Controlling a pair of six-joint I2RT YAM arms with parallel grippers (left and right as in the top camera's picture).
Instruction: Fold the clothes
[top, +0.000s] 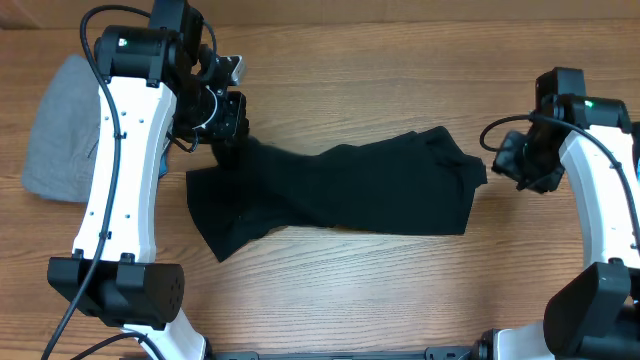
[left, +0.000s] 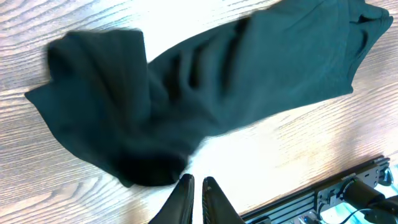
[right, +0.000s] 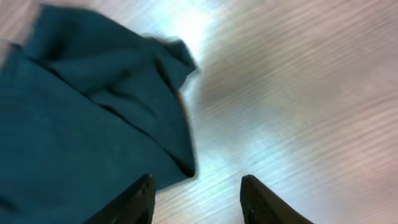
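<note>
Black clothes (top: 340, 190) lie spread across the middle of the tabletop (top: 400, 70), long from left to right. The left end effector (left: 195, 194) is at the far left corner of the cloth. Its two fingers are pressed almost together. The right end effector (right: 198, 200) is just off the right edge of the cloth. Its fingers are spread wide and hold nothing.

To fold well, I think each side needs a firm pinch on a corner. The right one should come down over the edge, so that cloth sits between its fingers before they close. Then both should lift a little and carry the cloth over at the same speed, so the edges meet. The left part looks bunched, so it may need pulling flat first.

Some things are hard to see. The right wrist view is blurry. The left fingers hold no cloth. No white prints or tag show. Grey trousers (top: 60, 130) on the left are partly hidden by the left arm (top: 125, 180).
</note>
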